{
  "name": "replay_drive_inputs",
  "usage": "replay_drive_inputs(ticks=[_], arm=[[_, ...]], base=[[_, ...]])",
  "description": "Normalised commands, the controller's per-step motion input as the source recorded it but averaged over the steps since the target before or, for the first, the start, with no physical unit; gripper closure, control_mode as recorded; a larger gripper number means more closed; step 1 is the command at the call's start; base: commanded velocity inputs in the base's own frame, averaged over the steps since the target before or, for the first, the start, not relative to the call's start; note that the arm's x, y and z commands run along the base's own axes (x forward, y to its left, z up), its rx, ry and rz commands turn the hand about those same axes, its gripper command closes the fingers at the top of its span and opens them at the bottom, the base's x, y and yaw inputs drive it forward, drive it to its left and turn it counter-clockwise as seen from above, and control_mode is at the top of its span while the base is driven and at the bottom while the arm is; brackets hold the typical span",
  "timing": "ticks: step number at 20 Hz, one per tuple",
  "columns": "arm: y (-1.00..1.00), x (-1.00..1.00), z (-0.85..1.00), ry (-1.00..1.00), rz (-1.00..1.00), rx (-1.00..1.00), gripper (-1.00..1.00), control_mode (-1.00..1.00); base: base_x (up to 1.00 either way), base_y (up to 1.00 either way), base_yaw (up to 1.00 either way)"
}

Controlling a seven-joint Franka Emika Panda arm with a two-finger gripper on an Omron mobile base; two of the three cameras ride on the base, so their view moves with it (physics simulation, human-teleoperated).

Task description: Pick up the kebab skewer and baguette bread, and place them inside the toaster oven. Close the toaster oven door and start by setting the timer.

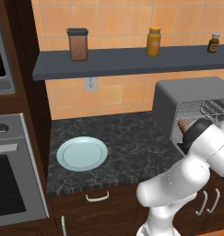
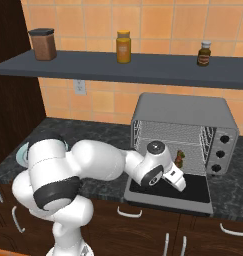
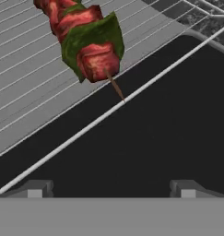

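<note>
the gripper [image 3: 111, 190] hangs released, low in the hand view, over the lowered toaster oven door [image 2: 193, 190]. the kebab skewer [image 3: 85, 39] lies upper left on the wire rack [image 3: 35, 99] inside the toaster oven [image 2: 185, 112]; it looks light, stiff and slim, best pinched across its chunks.

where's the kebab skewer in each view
Left base view: skewer at the right, hidden behind the arm, inside the toaster oven.
Right base view: centre right, on the wire rack, right of the wrist.
Hand view: top left, lying on the rack with its stick end over the front bar.
Shared landmark: the wire rack.
</note>
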Motion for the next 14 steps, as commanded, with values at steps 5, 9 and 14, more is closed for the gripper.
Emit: replay_drive_inputs(ticks=[5, 9, 14], arm=[[0.0, 0.34, -0.07, -0.03, -0.12, 0.07, -1.0, -1.0], [0.0, 0.24, -0.11, -0.03, -0.09, 0.09, -1.0, -1.0], [0.0, 0.14, -0.12, -0.06, -0.06, 0.09, -1.0, -1.0]], base=[[0.0, 0.0, 0.0], [0.0, 0.0, 0.0], [0.0, 0.0, 0.0]])
